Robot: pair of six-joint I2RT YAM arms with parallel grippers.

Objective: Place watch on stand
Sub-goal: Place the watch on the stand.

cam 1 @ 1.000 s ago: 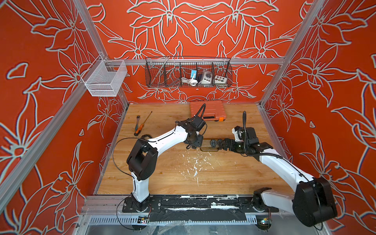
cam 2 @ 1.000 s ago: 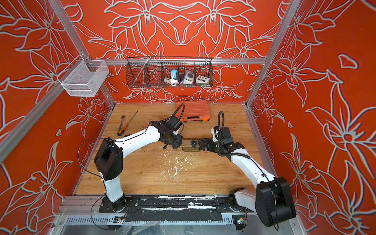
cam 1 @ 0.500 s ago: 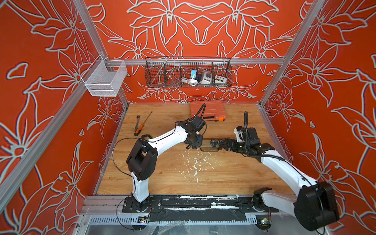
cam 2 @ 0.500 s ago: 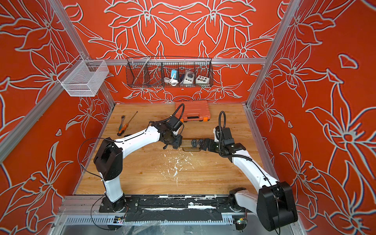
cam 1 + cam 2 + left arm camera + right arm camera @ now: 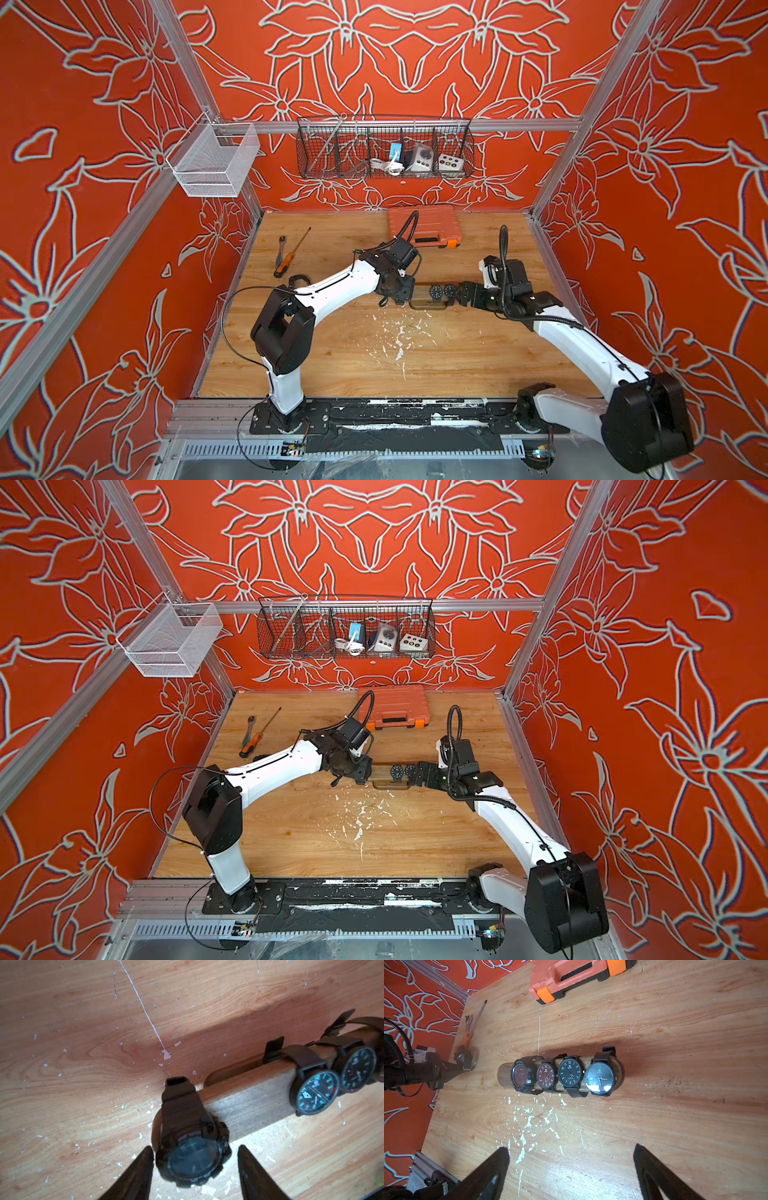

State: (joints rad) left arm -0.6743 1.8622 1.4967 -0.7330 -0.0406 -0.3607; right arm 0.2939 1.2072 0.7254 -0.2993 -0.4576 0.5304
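The stand (image 5: pixel 503 1076), a dark-brown wooden bar on a flat base (image 5: pixel 428 306), lies across the middle of the table. Several watches ring it. The black sport watch (image 5: pixel 193 1155) sits nearest its left end (image 5: pixel 521 1076). My left gripper (image 5: pixel 195 1149) is open, its fingers (image 5: pixel 143 1167) either side of that watch, with a clear gap on one side. In the right wrist view the left gripper's fingertips (image 5: pixel 466 1064) stand off the bar's end. My right gripper (image 5: pixel 571 1151) is wide open and holds nothing. In both top views it hovers by the stand's right end (image 5: pixel 463 293) (image 5: pixel 422 773).
An orange tool case (image 5: pixel 424 226) lies at the back of the table. A screwdriver (image 5: pixel 289 257) and a small wrench (image 5: pixel 280 251) lie at the back left. White paint flecks (image 5: pixel 401 334) mark the wood in front of the stand. Wire baskets (image 5: pixel 384 147) hang on the back wall.
The right arm has shifted slightly near the stand's right end. The left gripper stays at the stand's left end, its jaws unchanged.
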